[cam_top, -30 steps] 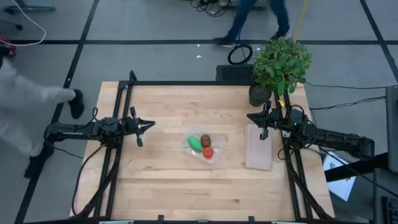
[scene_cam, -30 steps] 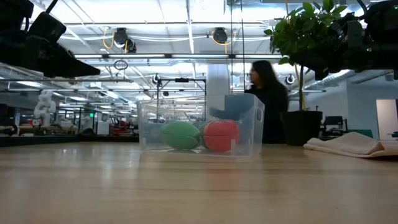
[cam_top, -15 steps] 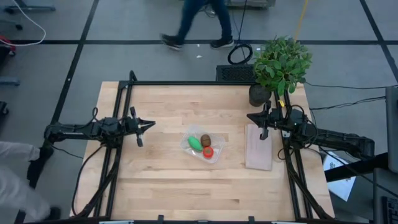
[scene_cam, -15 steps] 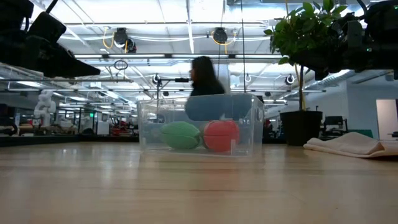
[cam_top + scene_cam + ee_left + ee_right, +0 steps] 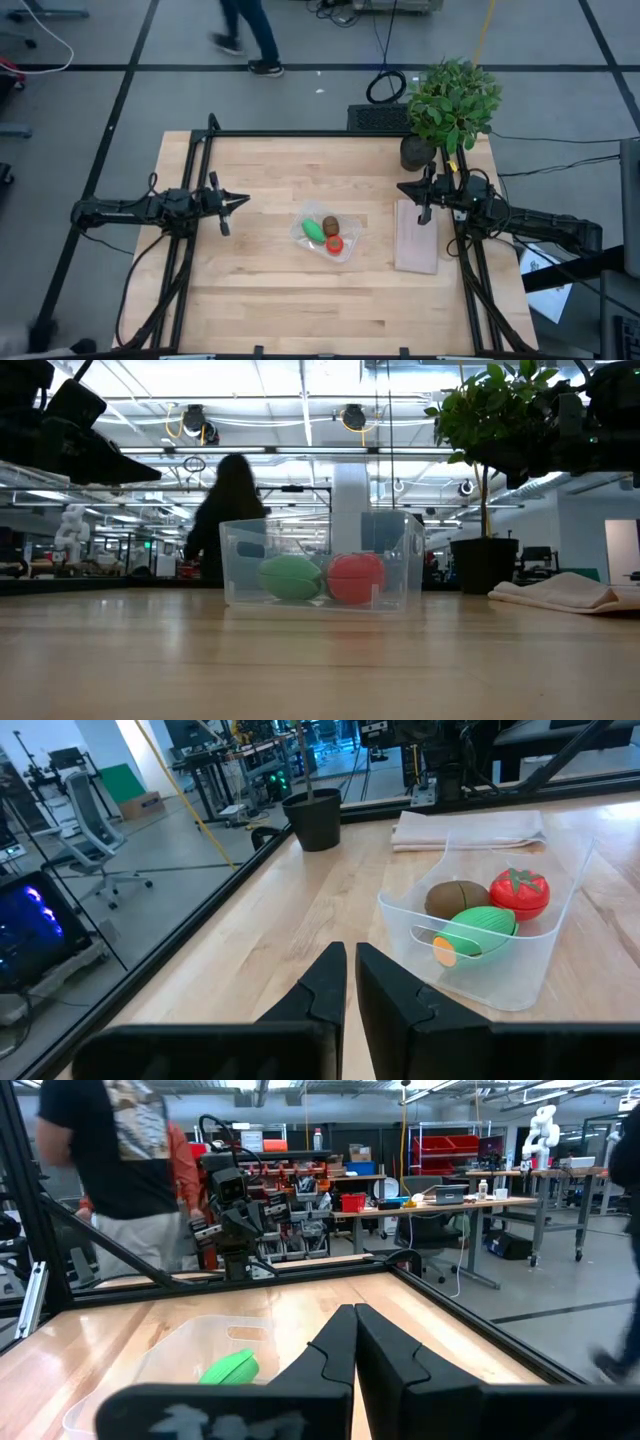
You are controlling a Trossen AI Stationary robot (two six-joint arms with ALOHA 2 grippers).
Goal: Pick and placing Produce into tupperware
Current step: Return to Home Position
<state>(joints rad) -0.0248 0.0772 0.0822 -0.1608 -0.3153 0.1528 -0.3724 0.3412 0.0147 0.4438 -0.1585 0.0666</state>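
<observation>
The clear tupperware (image 5: 329, 239) sits near the table's middle; inside it lie the brown kiwi-like ball (image 5: 457, 898), the red tomato-like ball (image 5: 519, 892) and the green oblong piece (image 5: 476, 929), all resting on its floor. My left gripper (image 5: 243, 202) hovers shut by the table's left side, pointing level at the tupperware. My right gripper (image 5: 403, 187) hovers shut at the right side, above the far end of a folded cloth. Neither holds anything.
A folded whitish cloth (image 5: 416, 236) lies right of the tupperware. A potted plant (image 5: 450, 104) stands at the far right corner. A black frame (image 5: 205, 140) borders the table. A person (image 5: 228, 510) walks past beyond the far edge. Bare wood lies along the near side.
Both arms and the produce have kept still. The person beyond the table's far edge has walked toward the left, and another person left of the table has moved almost out of view.
</observation>
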